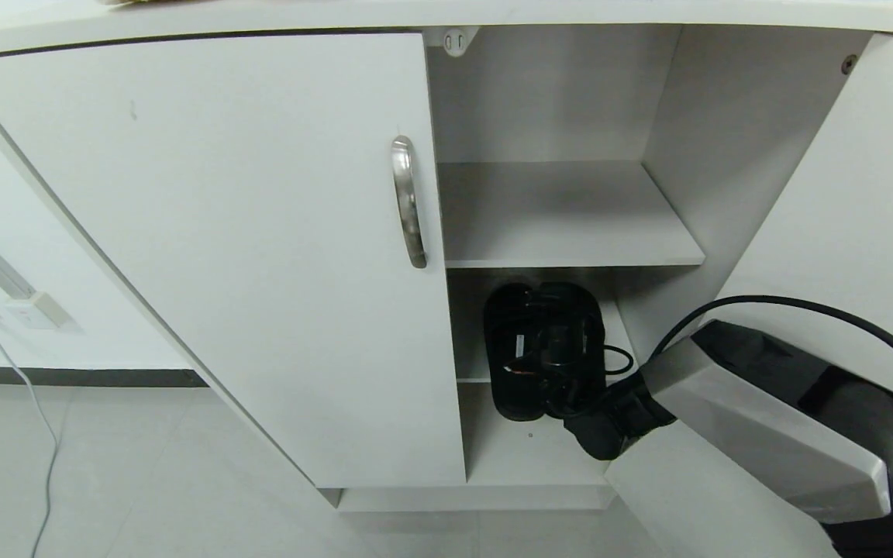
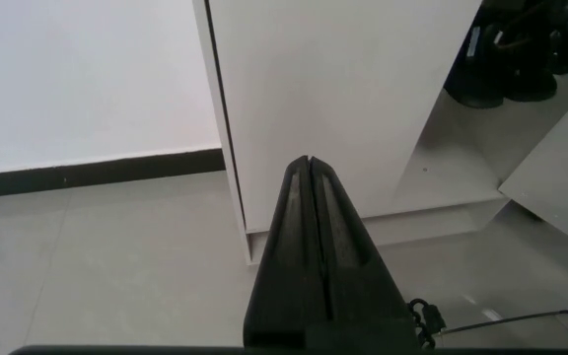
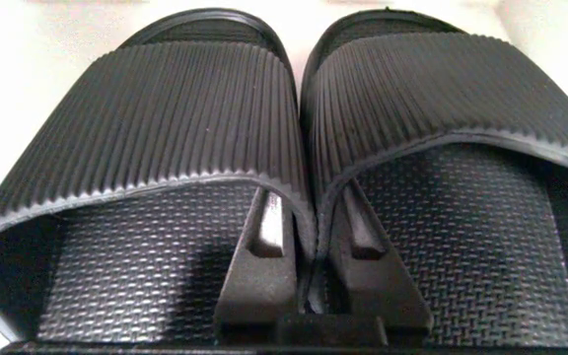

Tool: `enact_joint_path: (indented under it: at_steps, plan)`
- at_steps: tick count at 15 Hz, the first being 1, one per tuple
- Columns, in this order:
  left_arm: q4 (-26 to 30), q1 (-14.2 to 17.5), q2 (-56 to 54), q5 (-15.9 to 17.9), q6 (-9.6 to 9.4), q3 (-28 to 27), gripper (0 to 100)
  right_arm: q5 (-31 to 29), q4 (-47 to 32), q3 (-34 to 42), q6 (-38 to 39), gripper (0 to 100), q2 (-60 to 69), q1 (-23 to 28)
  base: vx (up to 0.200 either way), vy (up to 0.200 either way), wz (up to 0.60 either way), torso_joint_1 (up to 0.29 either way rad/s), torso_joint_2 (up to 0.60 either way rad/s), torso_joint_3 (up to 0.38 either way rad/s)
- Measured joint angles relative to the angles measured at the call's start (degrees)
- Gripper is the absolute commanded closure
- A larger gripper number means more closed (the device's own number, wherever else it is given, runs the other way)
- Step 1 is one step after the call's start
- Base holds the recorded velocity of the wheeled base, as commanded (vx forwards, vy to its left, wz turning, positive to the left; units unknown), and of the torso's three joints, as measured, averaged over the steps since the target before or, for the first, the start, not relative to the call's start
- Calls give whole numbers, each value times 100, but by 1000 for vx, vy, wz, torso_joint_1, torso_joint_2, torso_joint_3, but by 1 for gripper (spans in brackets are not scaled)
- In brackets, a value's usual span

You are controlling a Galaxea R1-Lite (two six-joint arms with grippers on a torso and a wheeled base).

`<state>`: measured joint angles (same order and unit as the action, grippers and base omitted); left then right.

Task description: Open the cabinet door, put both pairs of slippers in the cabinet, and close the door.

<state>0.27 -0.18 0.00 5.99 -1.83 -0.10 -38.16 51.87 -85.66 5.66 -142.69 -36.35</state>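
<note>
Black ribbed rubber slippers (image 1: pixel 543 349) held under the white cabinet's (image 1: pixel 725 139) shelf (image 1: pixel 563 213), lower centre of the frame.
Right gripper (image 3: pixel 309 197) pinches their adjoining walls, one finger in each; long axes run inward, toes toward the back. Left gripper (image 2: pixel 308 173) pressed fully closed, empty, over the grey floor (image 2: pixel 116 256).

The slippers (image 1: pixel 512 364) sit in the cabinet's (image 1: pixel 725 139) lower compartment, centre-bottom of the head view, under the shelf (image 1: pixel 563 225). The shut door (image 1: pixel 222 232) lies left, the open door (image 1: pixel 865 194) right.

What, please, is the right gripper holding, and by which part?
The right gripper pinches the black slippers by their adjoining inner edges, one finger inside each.
</note>
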Motion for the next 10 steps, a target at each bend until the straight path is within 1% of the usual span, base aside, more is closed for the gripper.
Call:
enact_joint_path:
  at_steps: [4, 7, 10]
  plan:
    - [0, 0, 0, 0, 2, 0, 100, 12, -778, -942, -2, 100, -168, 118, 0, 0, 0, 0, 0, 0]
    - [-2, 5, 0, 0, 5, 0, 100, 68, -959, -1376, -2, 100, -312, 185, 0, 0, 0, 0, 0, 0]
    - [0, 0, 0, 0, 6, 0, 100, 72, -1006, -1598, -2, 100, -463, 249, 0, 0, 0, 0, 0, 0]
